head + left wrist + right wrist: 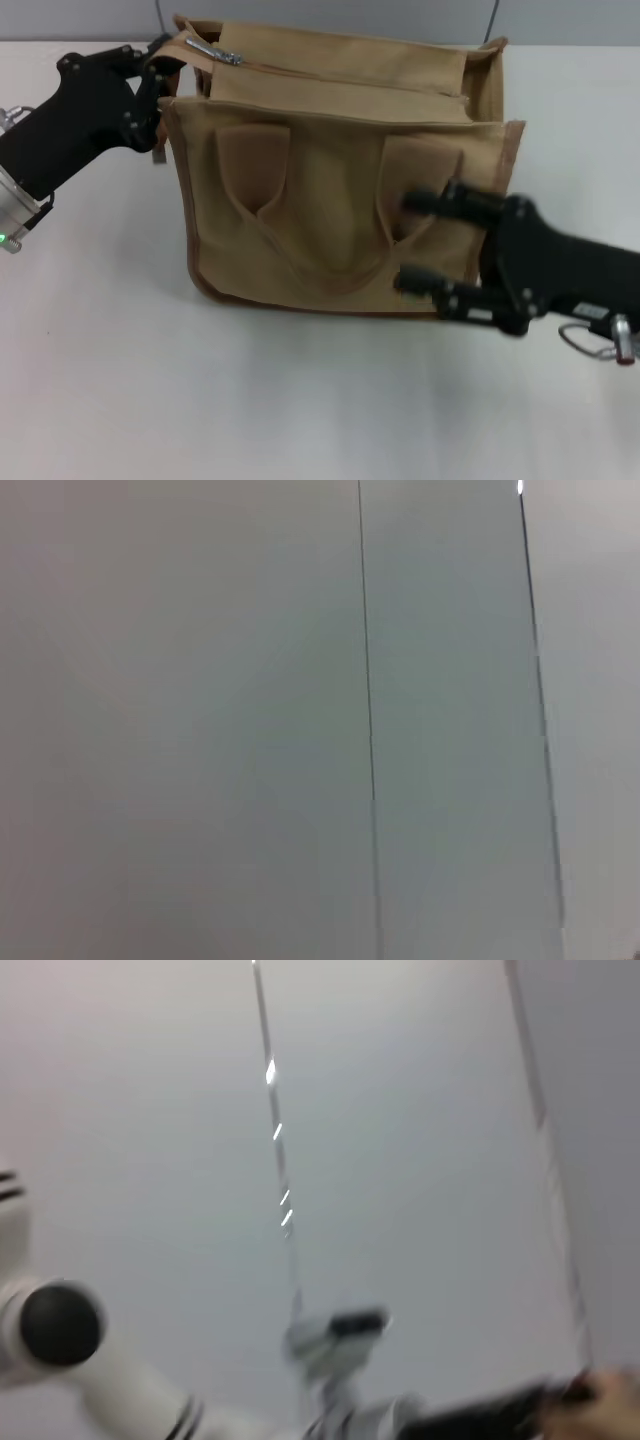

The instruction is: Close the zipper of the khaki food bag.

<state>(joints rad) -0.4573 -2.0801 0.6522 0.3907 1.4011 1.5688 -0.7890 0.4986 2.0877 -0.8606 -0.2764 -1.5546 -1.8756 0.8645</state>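
Spread apart, the fingers of my right gripper (415, 243) move freely in front of the khaki food bag (330, 200), which stands on the white table (300, 400). My left gripper (160, 70) is closing on the bag's far left corner. Soft canvas likely sags, so I would brace it and pull the zipper (330, 78) by its silver tab (212, 51).
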